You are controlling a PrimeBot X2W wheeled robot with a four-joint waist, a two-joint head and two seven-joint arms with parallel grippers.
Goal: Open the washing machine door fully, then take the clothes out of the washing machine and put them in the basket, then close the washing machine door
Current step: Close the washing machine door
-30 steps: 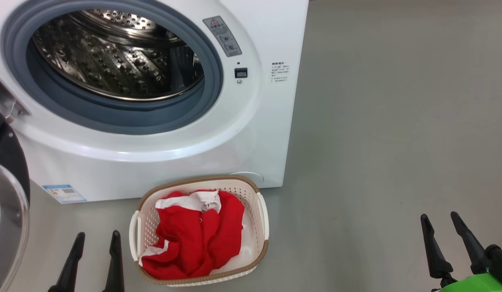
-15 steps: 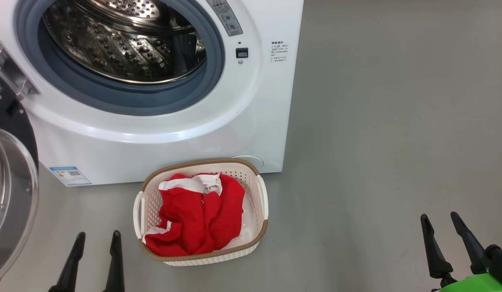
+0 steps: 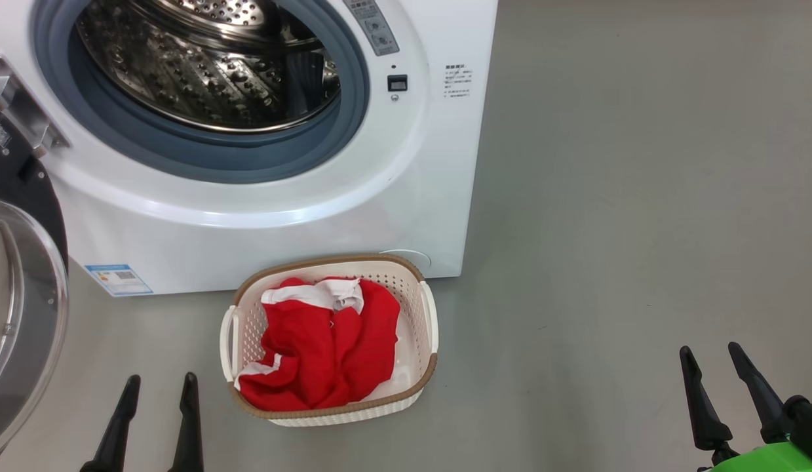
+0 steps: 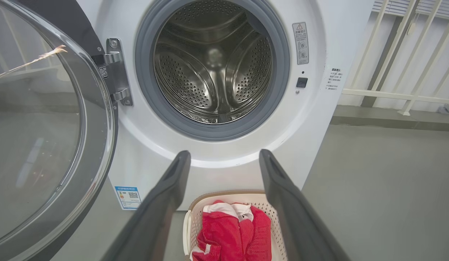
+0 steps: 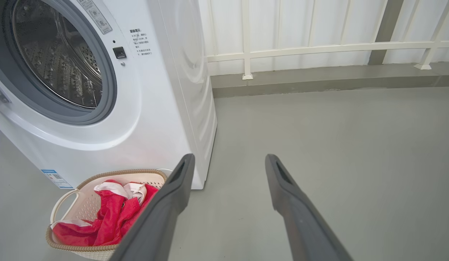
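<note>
The white washing machine (image 3: 261, 216) (image 4: 318, 119) (image 5: 162, 101) stands with its steel drum bare inside. Its door (image 3: 19, 314) (image 4: 46, 137) hangs swung wide to the left on its hinge. On the floor before the machine sits the cream basket (image 3: 424, 308) (image 4: 195, 224) (image 5: 65, 203), holding the red and white clothes (image 3: 320, 347) (image 4: 231, 232) (image 5: 108, 214). My left gripper (image 3: 160, 383) (image 4: 224, 156) is open and empty, low and just left of the basket. My right gripper (image 3: 710, 351) (image 5: 228, 159) is open and empty, far right over bare floor.
Grey floor (image 3: 641, 196) stretches wide to the right of the machine. A white railing (image 5: 318, 47) on a low grey curb runs along the back wall. A blue label sticker (image 3: 117, 280) marks the machine's lower left front.
The head camera has tilted and shifted, so the machine and basket sit higher in the picture. Both grippers remain open and still. The clothes lie in the basket as before.
</note>
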